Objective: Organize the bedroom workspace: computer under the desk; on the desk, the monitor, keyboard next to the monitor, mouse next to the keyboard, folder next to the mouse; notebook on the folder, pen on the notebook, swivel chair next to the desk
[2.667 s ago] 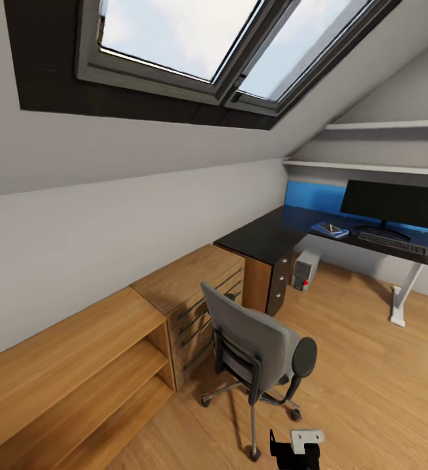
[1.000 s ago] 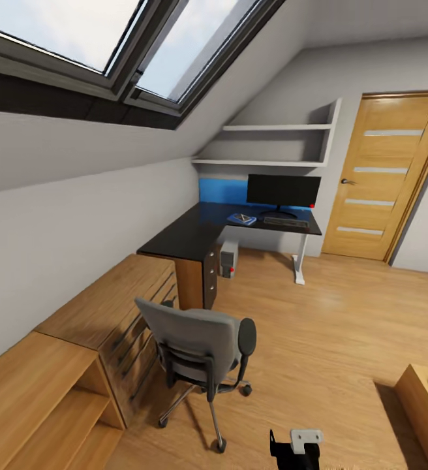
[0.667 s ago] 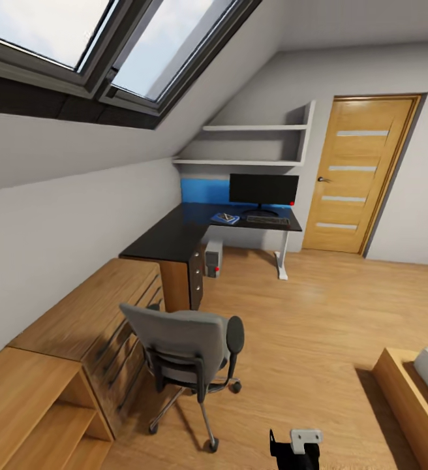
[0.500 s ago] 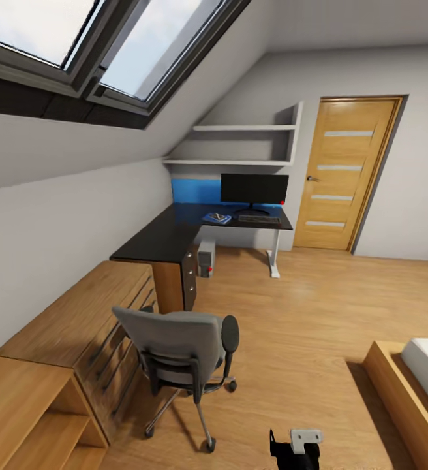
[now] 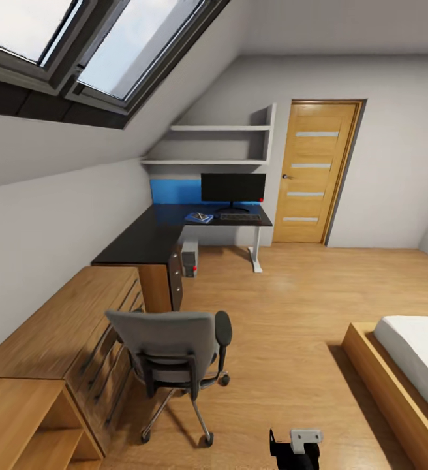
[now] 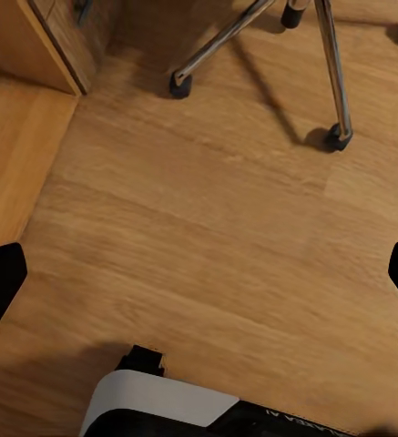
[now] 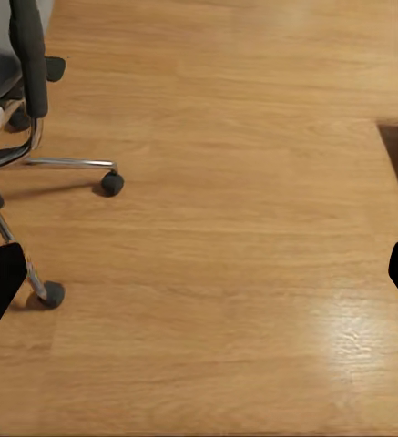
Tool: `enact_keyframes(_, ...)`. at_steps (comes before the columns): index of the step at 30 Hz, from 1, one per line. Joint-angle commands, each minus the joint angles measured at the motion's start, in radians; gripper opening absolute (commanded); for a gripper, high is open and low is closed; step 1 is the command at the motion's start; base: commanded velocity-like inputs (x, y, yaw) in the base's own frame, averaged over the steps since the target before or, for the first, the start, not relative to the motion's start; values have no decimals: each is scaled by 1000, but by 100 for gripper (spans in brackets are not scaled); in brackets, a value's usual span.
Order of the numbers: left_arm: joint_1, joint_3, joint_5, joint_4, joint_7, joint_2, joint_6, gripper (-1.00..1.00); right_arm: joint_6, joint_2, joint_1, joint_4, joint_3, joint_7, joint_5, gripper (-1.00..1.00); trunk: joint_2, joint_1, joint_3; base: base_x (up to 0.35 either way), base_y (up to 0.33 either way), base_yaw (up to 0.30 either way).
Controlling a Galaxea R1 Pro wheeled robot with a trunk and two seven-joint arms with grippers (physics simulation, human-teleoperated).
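Hanging over bare wood floor, left claw (image 6: 199,273) and right claw (image 7: 199,273) are both spread wide; swivel chair (image 5: 171,343) stands near them, counter (image 5: 145,236) well beyond.

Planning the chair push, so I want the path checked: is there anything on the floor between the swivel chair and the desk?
Nothing visible. Bare wood floor runs from the swivel chair to the desk. The low wooden cabinet flanks the route beside the wall, and the computer sits under the desk.
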Motion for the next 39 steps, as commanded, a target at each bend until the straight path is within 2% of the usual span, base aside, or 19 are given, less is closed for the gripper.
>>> enact_keyframes(1, -1, -9, 7, 0, 6, 1, -4, 100, -3, 1, -1, 2, 9, -5, -4, 100, -2, 0, -2, -175, 267, -64)
enact_keyframes(14, -1, -9, 7, -1, 6, 1, -5, 100, -3, 2, -1, 2, 9, -5, -2, 100, -2, 0, -2, -130, 209, -12)
enact_keyframes(39, -1, -9, 7, 0, 6, 1, -6, 100, -2, -1, -1, 2, 9, -5, -1, 100, -2, 0, -2, -7, 106, 0)
